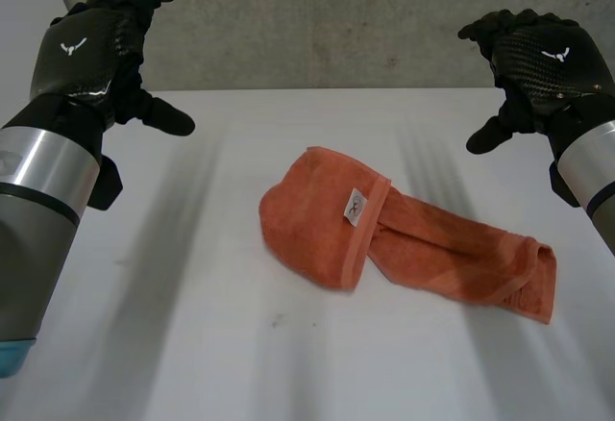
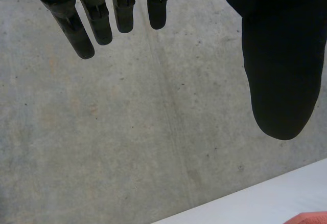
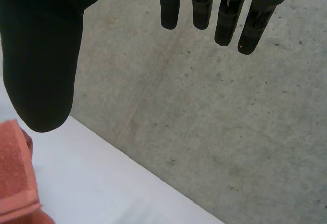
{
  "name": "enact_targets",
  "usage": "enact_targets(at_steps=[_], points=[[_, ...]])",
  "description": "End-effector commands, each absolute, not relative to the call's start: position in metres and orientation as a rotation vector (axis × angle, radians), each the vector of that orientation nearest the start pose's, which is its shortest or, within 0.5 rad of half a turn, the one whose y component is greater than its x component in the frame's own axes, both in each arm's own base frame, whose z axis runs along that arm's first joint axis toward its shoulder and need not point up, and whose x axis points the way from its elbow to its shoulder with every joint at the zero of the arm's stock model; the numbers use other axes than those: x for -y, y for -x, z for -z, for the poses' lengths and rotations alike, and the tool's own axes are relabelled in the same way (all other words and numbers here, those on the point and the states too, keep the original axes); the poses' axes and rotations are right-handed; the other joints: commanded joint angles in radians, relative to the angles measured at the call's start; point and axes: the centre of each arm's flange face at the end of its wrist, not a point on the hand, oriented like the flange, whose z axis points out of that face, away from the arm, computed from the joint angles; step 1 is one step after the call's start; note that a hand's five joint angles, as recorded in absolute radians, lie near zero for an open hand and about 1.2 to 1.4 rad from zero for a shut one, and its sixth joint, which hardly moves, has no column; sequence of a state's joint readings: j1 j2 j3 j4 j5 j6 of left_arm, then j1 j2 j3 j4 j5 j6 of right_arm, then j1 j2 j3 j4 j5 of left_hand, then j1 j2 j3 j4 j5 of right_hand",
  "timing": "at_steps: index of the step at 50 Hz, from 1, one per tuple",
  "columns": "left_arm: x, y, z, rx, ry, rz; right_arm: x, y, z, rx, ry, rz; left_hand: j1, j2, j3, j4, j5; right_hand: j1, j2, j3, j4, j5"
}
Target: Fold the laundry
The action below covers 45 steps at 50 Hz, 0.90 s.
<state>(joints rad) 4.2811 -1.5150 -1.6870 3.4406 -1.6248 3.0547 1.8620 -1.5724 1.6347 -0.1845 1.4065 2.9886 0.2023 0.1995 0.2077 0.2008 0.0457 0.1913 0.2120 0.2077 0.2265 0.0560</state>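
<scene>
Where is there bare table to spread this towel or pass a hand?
The table is bare from the left arm to the orange towel, along the far edge behind it, and in front. Tightest by the towel's end below the right arm.

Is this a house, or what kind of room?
Probably a robot test room, not a home: a plain white table, a bare grey concrete wall behind it, and one crumpled orange terry towel, the robot's black left hand and right hand raised either side.

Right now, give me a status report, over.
Left hand open, right hand open, both hovering. Orange towel bunched on white table, untouched. Nothing blocking.
</scene>
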Motion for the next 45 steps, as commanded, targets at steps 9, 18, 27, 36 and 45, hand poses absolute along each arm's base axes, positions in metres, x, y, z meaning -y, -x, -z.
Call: enact_targets(at_steps=[9, 18, 27, 36, 45], points=[[0.248, 0.293, -0.278, -2.367, -0.785, 2.587, 0.274, -0.231, -0.275, -2.090, 0.842, 2.070, 0.017, 0.020, 0.012, 0.019, -0.001, -0.017, -0.038, -0.033, -0.052, -0.056], [0.254, 0.360, -0.222, -2.351, -1.235, 2.399, 0.276, -0.231, -0.255, -2.158, 0.867, 1.981, 0.032, 0.035, 0.026, 0.033, 0.014, -0.017, -0.038, -0.033, -0.052, -0.056], [0.273, 0.394, -0.164, -2.186, -1.451, 2.271, 0.276, -0.222, -0.224, -2.258, 0.849, 1.880, 0.237, 0.240, 0.232, 0.238, 0.219, -0.017, -0.038, -0.033, -0.052, -0.056], [0.276, 0.398, -0.150, -2.156, -1.506, 2.233, 0.288, -0.215, -0.203, -2.328, 0.834, 1.817, 0.906, 0.909, 0.900, 0.907, 0.888, -0.017, -0.038, -0.033, -0.052, -0.056], [0.261, 0.383, -0.206, -2.022, -1.470, 2.339, 0.314, -0.220, -0.212, -2.296, 0.767, 1.862, 1.194, 1.197, 1.189, 1.195, 1.176, -0.017, -0.038, -0.033, -0.052, -0.056]])
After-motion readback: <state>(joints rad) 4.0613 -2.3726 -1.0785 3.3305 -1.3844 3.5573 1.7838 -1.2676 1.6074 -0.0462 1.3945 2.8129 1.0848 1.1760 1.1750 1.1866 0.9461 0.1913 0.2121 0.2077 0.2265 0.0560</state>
